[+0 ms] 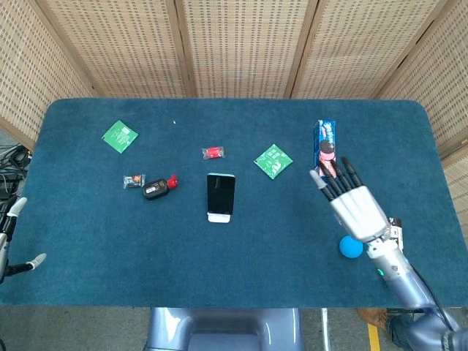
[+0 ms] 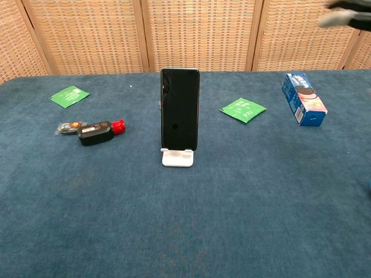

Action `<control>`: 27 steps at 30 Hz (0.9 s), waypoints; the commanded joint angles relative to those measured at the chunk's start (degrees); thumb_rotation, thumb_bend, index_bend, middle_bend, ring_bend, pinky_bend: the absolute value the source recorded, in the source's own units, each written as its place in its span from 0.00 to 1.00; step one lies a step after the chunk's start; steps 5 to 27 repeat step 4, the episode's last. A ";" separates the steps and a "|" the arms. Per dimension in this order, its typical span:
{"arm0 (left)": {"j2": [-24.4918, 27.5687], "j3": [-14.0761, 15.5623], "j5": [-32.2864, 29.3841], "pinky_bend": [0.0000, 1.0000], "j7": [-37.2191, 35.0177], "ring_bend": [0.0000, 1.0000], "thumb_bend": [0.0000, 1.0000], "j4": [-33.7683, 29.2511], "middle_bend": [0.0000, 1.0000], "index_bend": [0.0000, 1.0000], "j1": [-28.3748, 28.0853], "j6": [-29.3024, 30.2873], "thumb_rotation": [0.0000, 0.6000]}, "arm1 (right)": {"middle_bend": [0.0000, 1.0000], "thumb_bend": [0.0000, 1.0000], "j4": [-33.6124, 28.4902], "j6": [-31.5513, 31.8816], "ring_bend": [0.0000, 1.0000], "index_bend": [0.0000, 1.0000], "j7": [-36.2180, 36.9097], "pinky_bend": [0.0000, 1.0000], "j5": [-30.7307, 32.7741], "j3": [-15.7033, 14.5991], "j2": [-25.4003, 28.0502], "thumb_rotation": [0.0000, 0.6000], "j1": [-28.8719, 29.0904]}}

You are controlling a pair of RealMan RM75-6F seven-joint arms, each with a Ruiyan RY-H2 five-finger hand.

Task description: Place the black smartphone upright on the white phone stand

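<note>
The black smartphone stands upright on the white phone stand at the middle of the blue table; in the head view the smartphone rests above the stand's lip. My right hand hovers well right of it, fingers spread, holding nothing. Only its blurred fingertips show at the chest view's top right corner. My left hand hangs off the table's left edge, only partly seen.
A black bottle with red cap and a small wrapped sweet lie left of the stand. Green packets, a red sweet, a blue cookie box, a blue ball and a dark jar are also there.
</note>
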 commanded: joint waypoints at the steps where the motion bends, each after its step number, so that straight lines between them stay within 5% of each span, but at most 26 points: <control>1: 0.08 0.47 1.37 0.00 -0.16 0.00 0.00 -0.32 0.00 0.00 0.61 1.17 1.00 | 0.00 0.00 2.32 4.80 0.00 0.00 7.80 0.00 2.04 -3.82 0.03 1.00 -6.41; 27: 0.08 0.58 2.01 0.00 -0.06 0.00 0.00 -0.50 0.00 0.00 0.88 1.84 1.00 | 0.00 0.00 3.36 5.99 0.00 0.00 9.67 0.00 1.86 -4.08 -0.53 1.00 -7.71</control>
